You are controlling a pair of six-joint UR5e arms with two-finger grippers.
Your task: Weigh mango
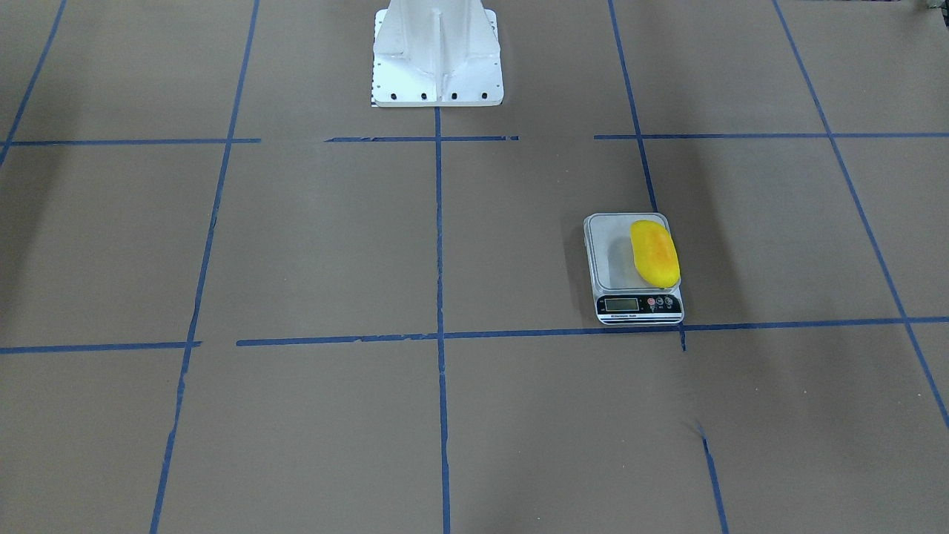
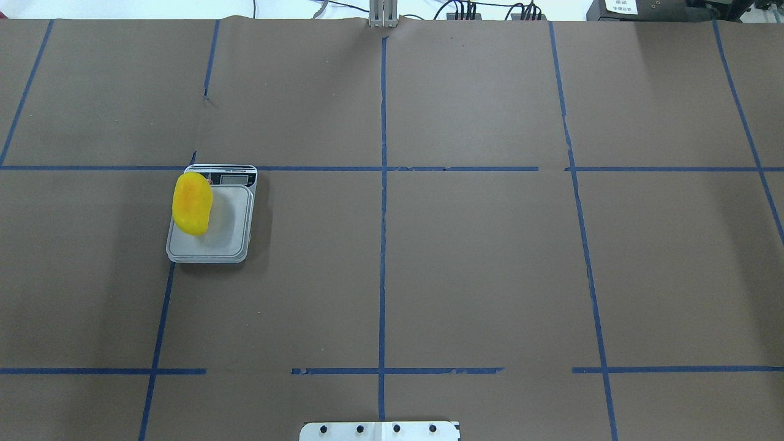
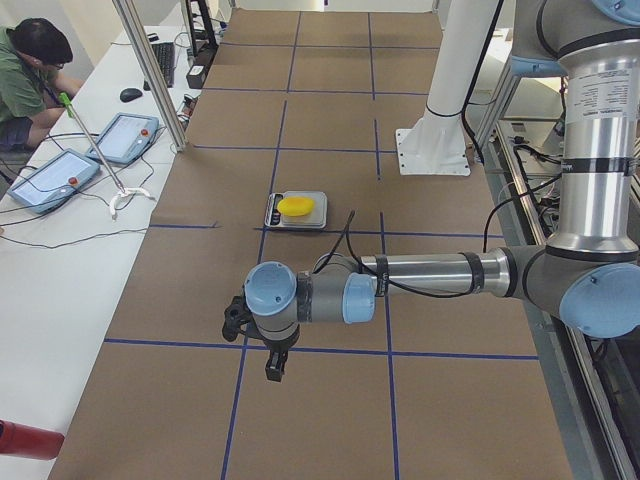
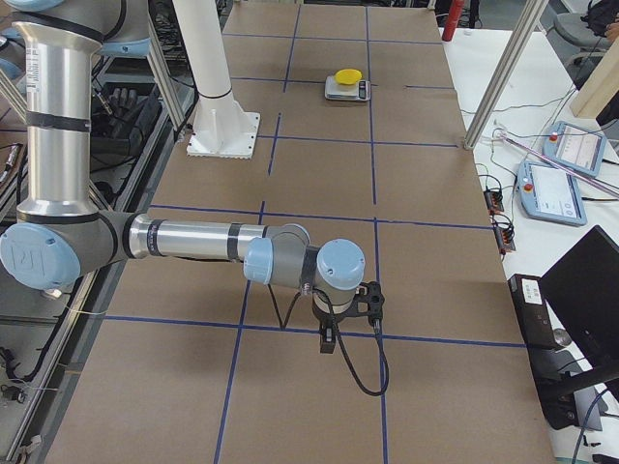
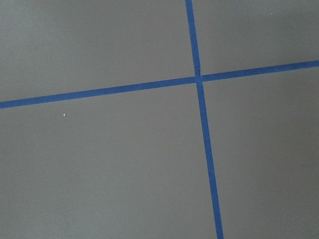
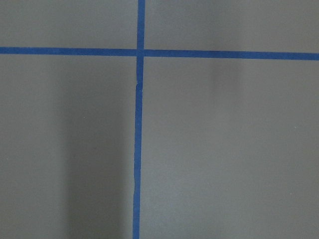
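Mango (image 2: 192, 203) lies on the digital scale (image 2: 228, 229), along the platform's left side, slightly overhanging that edge. The scale sits in the left half of the desk (image 2: 490, 275), mid-depth. Left gripper (image 3: 237, 318) and right gripper (image 4: 370, 300) hover near the desk's end edges; cannot tell whether the jaws are apart or together.

A: Any readable text?

B: Barely. The scale (image 1: 612, 256) has a print strip (image 1: 623, 317) under its display (image 1: 621, 303), too small to read. Display digits can't be made out either.

A: Anything else?

B: A white label (image 2: 620, 5) on a black box (image 2: 652, 11) at the desk's (image 2: 478, 92) far edge, illegible. A blue joint cap (image 4: 35, 255) on the near arm carries a logo; 1 letter, "R", shows.
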